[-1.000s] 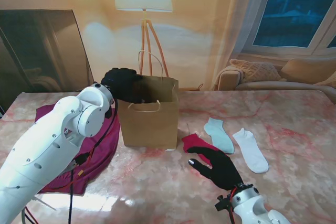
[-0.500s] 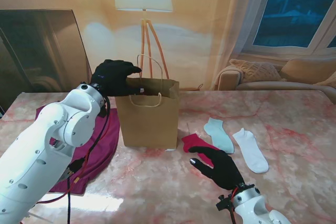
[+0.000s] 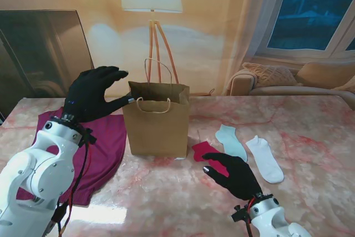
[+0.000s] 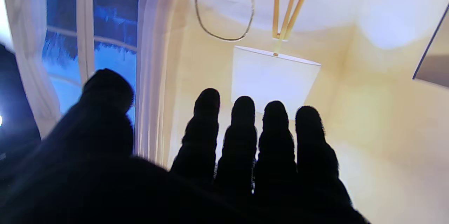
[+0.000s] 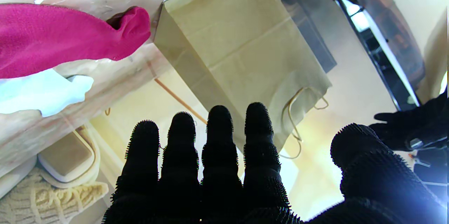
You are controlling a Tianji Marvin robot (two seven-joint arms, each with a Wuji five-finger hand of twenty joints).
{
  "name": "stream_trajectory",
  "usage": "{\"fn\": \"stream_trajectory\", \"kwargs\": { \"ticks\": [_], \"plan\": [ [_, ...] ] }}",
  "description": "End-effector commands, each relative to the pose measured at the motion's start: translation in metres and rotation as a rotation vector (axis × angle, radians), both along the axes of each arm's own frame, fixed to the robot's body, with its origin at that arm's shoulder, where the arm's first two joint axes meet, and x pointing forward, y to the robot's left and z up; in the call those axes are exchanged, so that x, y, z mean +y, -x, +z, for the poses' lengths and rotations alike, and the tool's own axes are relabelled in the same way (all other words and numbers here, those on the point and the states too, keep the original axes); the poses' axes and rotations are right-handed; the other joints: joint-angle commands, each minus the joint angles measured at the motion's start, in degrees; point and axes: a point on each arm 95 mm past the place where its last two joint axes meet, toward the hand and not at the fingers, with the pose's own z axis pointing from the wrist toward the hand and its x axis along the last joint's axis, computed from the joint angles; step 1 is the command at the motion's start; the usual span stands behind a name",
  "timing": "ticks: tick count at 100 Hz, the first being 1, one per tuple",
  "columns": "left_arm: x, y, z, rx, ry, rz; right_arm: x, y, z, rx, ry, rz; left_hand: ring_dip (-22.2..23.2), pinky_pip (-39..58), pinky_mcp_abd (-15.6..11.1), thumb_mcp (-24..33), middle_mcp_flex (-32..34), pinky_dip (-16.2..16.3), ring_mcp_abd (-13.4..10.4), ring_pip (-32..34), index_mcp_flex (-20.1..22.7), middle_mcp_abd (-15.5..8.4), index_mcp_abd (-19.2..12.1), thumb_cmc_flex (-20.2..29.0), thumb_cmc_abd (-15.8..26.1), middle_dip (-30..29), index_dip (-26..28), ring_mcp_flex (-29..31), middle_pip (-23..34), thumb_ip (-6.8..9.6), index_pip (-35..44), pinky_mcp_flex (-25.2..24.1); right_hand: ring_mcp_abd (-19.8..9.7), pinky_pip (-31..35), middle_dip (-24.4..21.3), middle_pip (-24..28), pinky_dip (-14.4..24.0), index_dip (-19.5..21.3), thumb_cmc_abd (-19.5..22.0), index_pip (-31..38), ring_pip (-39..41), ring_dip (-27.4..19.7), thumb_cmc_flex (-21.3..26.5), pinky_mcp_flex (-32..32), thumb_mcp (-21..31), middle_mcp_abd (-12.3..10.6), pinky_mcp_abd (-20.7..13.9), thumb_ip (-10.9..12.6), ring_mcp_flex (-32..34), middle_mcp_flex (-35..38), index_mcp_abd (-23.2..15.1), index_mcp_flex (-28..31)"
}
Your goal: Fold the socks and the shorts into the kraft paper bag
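Observation:
The kraft paper bag point(image 3: 156, 119) stands upright in the middle of the table, mouth open; the right wrist view shows the bag point(image 5: 242, 52) too. My left hand point(image 3: 95, 92) hovers open just left of the bag's rim, thumb near its corner, holding nothing. Magenta shorts point(image 3: 102, 151) lie flat on the table under my left arm. A magenta sock point(image 3: 205, 151) lies right of the bag, partly covered by my right hand point(image 3: 236, 175), which is open and raised. A mint sock point(image 3: 232, 142) and a white sock point(image 3: 265, 158) lie farther right.
A floor lamp point(image 3: 151, 4) stands behind the table, and a dark panel point(image 3: 44, 54) leans at the far left. A sofa with cushions point(image 3: 288, 79) sits beyond the table's far right edge. The marble table point(image 3: 310, 120) stretches right of the socks.
My left hand has come up out of the bag and drawn back to the left, fingers spread. The right hand has shifted slightly to the right.

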Motion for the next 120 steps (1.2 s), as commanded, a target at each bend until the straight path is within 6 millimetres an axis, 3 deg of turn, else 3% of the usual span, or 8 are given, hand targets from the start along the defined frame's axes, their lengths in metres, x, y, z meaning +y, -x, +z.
{"fn": "stream_trajectory", "kwargs": {
  "ticks": [1, 32, 62, 69, 85, 92, 102, 120],
  "plan": [
    [-0.001, 0.011, -0.012, 0.02, 0.011, -0.015, 0.001, 0.003, 0.002, 0.001, 0.006, 0.006, 0.1, -0.8, -0.4, -1.4, 0.6, 0.3, -0.6, -1.1, 0.6, -1.3, 0.2, 0.7, 1.5, 0.0, 0.7, -0.3, -1.5, 3.72, -0.9, -0.4, -0.4, 1.0, 0.0, -0.4, -1.3, 0.3, 0.3, 0.8, 0.8, 0.5, 0.6, 0.0, -0.6, 0.4, -1.0, -1.2, 1.4, 1.4, -1.3, 0.2],
    [0.014, 0.052, -0.075, 0.067, 0.073, 0.003, -0.001, -0.007, 0.016, 0.004, 0.114, 0.05, 0.0, -1.7, -0.5, -7.9, 0.2, -0.1, -0.5, -1.6, 0.5, -1.0, 0.4, 3.3, 3.6, -0.1, 1.1, -0.9, -2.0, 4.97, -1.4, -0.9, -0.4, 1.4, -0.1, -0.6, -1.4, 0.2, 0.0, 0.6, 1.0, 0.6, 0.4, 0.7, -0.4, 0.3, -1.2, -1.2, 1.9, 1.0, -1.1, -0.3],
    [0.021, 0.065, -0.124, 0.146, 0.117, 0.032, -0.002, -0.047, 0.03, 0.016, 0.221, 0.025, 0.1, -1.8, -0.8, -8.9, 0.2, -0.1, -0.6, -1.5, 0.9, -1.0, 0.3, 4.8, 3.6, -0.1, 1.2, -1.0, -1.9, 5.39, -1.3, -1.0, -0.5, 3.2, 0.4, 0.5, -1.0, 0.5, -0.5, 1.2, 2.0, 1.1, 4.1, 3.2, 2.4, -0.2, -0.9, -0.6, 4.3, 2.1, -0.8, 0.3],
    [0.019, 0.067, -0.134, 0.158, 0.146, 0.02, 0.001, -0.059, 0.029, 0.027, 0.233, 0.01, 0.1, -1.6, -0.8, -8.8, 0.2, 0.0, -0.6, -1.4, 1.0, -1.0, 0.4, 5.2, 3.4, -0.1, 1.2, -1.1, -1.9, 5.54, -1.2, -1.2, -0.5, 4.2, 0.7, 1.0, -1.5, 0.4, -3.2, 1.3, 2.1, 1.2, 1.7, 3.5, 9.3, -0.1, -0.9, -1.3, 4.6, 1.6, -0.3, -0.9],
    [0.011, 0.071, -0.148, 0.186, 0.148, -0.004, 0.008, -0.085, 0.022, 0.065, 0.259, -0.018, 0.0, -1.6, -0.6, -9.0, -0.3, 0.0, -1.4, -1.6, 0.7, -2.4, -0.6, 5.2, 3.8, -0.5, 1.2, -1.4, -2.2, 5.74, -1.3, -1.8, -1.0, 5.0, 1.3, 2.3, -2.1, 0.4, -4.8, 2.0, 2.4, 1.1, 1.9, 4.0, 17.7, -0.2, -1.2, -2.1, 4.7, -0.1, 0.2, -2.7],
    [0.01, 0.073, -0.152, 0.19, 0.152, -0.011, 0.013, -0.092, 0.018, 0.088, 0.242, -0.03, -0.1, -1.7, -0.7, -9.1, -0.4, 0.0, -1.5, -1.7, 0.7, -2.5, -0.8, 5.2, 4.0, -0.7, 1.2, -1.5, -2.3, 5.83, -1.3, -2.0, -1.7, 5.4, 1.4, 2.5, -2.1, 0.2, -1.9, 1.8, 2.1, 0.8, 5.5, 4.3, 21.4, -0.1, -1.4, -1.5, 4.6, -0.6, 0.9, -3.8],
    [0.008, 0.075, -0.156, 0.189, 0.161, -0.015, 0.019, -0.104, 0.013, 0.091, 0.248, -0.045, -0.2, -1.7, -0.8, -9.4, -0.5, 0.0, -1.5, -1.7, 0.5, -2.3, -0.6, 5.3, 4.3, -0.8, 1.2, -1.5, -2.2, 5.95, -1.3, -2.0, -2.1, 6.0, 1.8, 3.3, -2.3, 0.1, -3.8, 3.0, 2.0, 0.0, 11.7, 4.3, 27.2, -0.3, -1.6, -1.8, 4.3, -1.4, 1.1, -4.4],
    [0.005, 0.075, -0.164, 0.211, 0.164, -0.035, 0.029, -0.127, 0.002, 0.116, 0.336, -0.056, -0.3, -1.9, -0.8, -10.0, -1.2, -0.1, -1.6, -1.9, -0.2, -2.1, -0.3, 5.4, 3.8, -1.0, 1.1, -2.2, -2.3, 6.12, -1.5, -2.4, -2.9, 8.6, 3.2, 6.5, -2.2, -0.5, -12.6, 6.3, 3.4, -0.6, 22.8, 6.2, 33.6, -0.4, -1.6, -5.0, 5.8, -2.6, 1.2, -6.5]
  ]
}}
